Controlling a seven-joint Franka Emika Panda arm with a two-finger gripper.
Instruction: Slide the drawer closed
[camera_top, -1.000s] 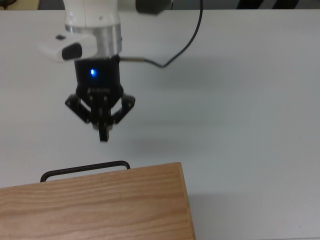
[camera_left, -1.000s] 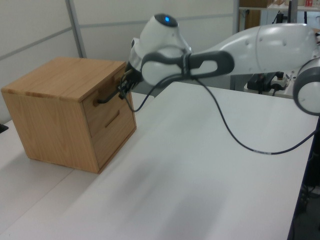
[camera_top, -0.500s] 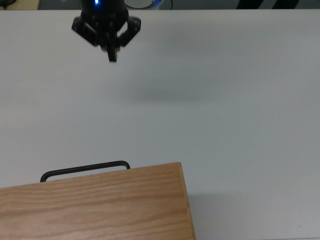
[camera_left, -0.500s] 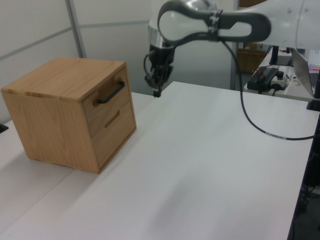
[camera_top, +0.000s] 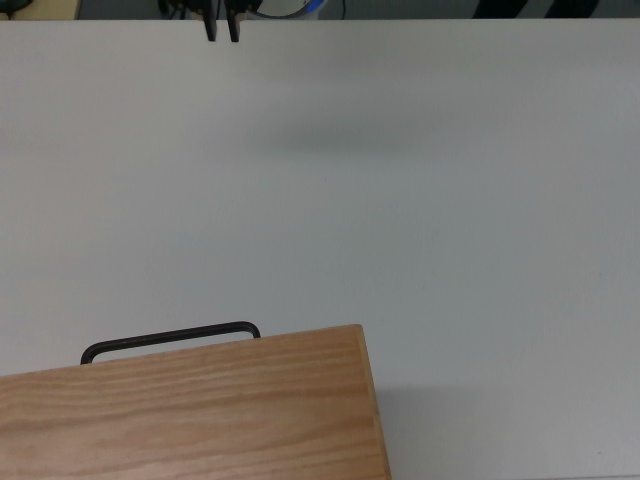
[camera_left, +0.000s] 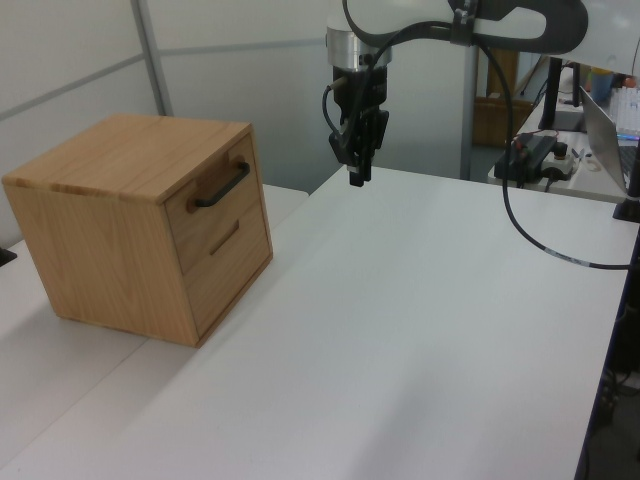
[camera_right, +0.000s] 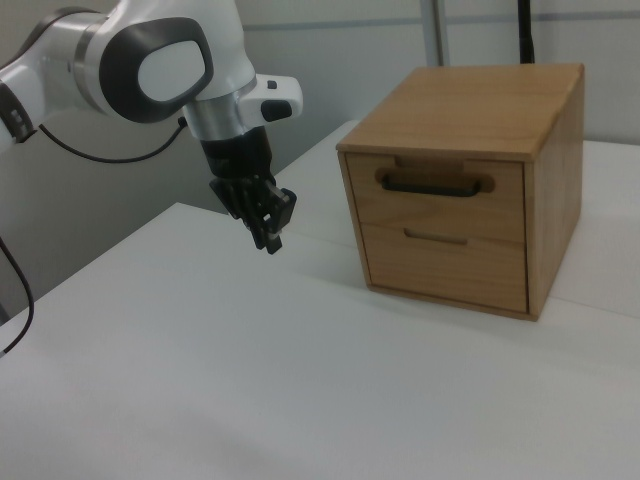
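We are holding our black two-finger gripper in the air above the far edge of the white bench, well apart from the grained wooden cabinet. A second ago we were hanging just in front of the cabinet's face, close to the thin black curved bar handle; half a second ago we were already lifting away, and now only our fingertips are showing at the upper edge of the top view. In that view the two tips are standing slightly apart with nothing between them, whereas they looked pressed together earlier, so we are reading the tool as slightly parted and empty.

The light wooden upper drawer is sitting flush in the cabinet front, which is resting near the bench's edge at the left view's left. In the top view the handle is lying in the same place in all three moments. We are judging the drawer to be shut already and our retreat to be the closing move of the task.
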